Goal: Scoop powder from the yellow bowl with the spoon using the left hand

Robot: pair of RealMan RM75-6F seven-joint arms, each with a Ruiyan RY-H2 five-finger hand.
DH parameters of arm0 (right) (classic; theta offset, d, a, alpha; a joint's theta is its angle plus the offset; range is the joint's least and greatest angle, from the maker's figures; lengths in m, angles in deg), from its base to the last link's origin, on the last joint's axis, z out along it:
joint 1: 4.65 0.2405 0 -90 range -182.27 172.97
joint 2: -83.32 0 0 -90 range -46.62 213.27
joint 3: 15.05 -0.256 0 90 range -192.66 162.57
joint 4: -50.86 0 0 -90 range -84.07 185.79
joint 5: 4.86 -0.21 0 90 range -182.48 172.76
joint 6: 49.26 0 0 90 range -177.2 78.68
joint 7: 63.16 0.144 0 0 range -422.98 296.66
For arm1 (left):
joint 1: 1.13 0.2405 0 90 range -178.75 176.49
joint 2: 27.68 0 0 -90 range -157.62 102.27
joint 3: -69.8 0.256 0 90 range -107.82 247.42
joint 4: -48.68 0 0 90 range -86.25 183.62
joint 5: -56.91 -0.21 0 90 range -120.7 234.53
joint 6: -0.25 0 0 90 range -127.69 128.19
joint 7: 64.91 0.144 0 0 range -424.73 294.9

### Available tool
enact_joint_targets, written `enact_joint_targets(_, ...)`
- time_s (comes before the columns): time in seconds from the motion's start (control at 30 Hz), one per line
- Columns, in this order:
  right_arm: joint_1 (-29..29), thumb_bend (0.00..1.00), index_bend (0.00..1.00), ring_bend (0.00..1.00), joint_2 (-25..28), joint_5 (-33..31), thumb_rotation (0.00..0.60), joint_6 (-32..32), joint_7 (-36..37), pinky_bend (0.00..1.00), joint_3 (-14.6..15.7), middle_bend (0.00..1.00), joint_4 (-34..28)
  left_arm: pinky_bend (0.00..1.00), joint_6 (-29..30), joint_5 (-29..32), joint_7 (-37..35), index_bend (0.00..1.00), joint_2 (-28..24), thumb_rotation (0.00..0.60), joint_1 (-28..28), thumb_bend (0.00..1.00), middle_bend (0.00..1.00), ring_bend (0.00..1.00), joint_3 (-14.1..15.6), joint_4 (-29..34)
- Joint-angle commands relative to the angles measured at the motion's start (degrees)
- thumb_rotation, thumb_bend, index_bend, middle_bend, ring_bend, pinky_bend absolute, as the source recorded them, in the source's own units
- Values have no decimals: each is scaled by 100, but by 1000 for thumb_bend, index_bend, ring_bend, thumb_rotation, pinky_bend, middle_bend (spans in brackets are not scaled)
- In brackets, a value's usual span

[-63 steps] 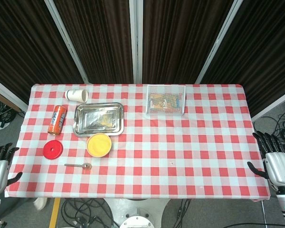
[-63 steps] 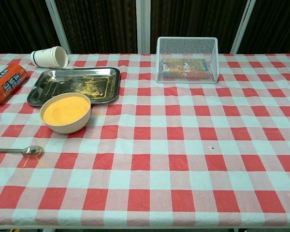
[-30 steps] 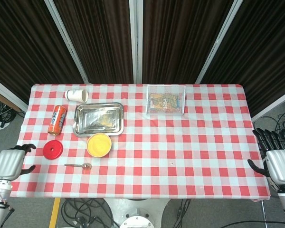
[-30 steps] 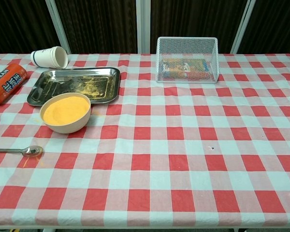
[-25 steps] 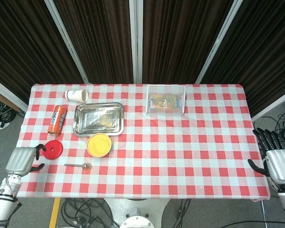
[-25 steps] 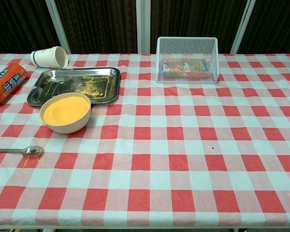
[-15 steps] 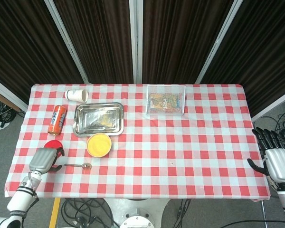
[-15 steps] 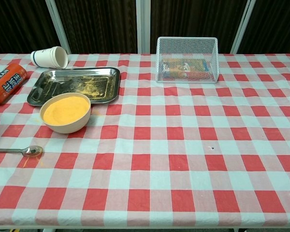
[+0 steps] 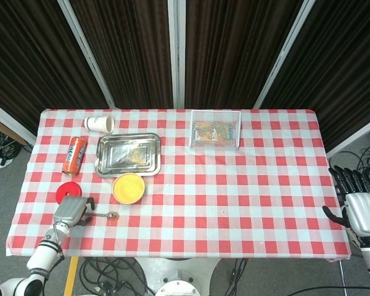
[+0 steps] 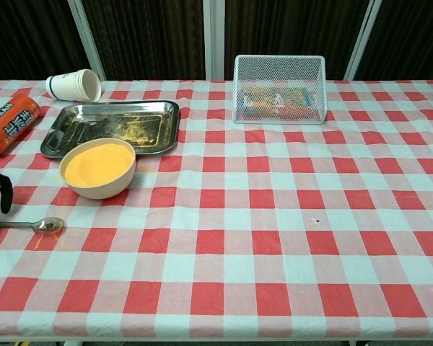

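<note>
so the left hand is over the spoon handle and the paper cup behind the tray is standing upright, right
Not quite: the head view shows the paper cup lying on its side, not upright. The left hand is indeed over the handle of the spoon, and the cup is behind the tray.

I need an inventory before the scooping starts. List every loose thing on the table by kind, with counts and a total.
Bowl of yellow powder: 1
Spoon: 1
Metal tray: 1
Paper cup, lying on its side: 1
Orange can, lying down: 1
Red disc: 1
White mesh basket: 1
Colourful packet, in the basket: 1
Total: 8
</note>
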Motion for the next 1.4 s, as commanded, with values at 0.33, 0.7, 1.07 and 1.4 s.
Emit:
enact_joint_targets(0.33, -12, 188, 0, 0, 1, -29, 600, -5, 37, 0, 7, 49, 38, 922, 49, 175, 96, 588, 157, 600, -70, 368, 959, 931, 62, -79)
enact_joint_targets(0.7, -19, 188, 0, 0, 4, -26, 600, -4, 21, 0, 19, 49, 27, 922, 132, 200, 80, 588, 204, 600, -84, 367, 960, 931, 121, -119)
enact_joint_targets(1.07, -38, 187, 0, 0, 2, -30, 600, 7, 47, 0, 29, 57, 38, 923, 210, 227, 203, 594, 265, 600, -111, 369, 969, 935, 160, -185)
enact_joint_targets(1.4, -51, 188, 0, 0, 25, 20, 600, 85, 87, 0, 17, 58, 73, 925, 582, 43, 700, 626, -442, 600, -232, 393, 973, 938, 48, 508)
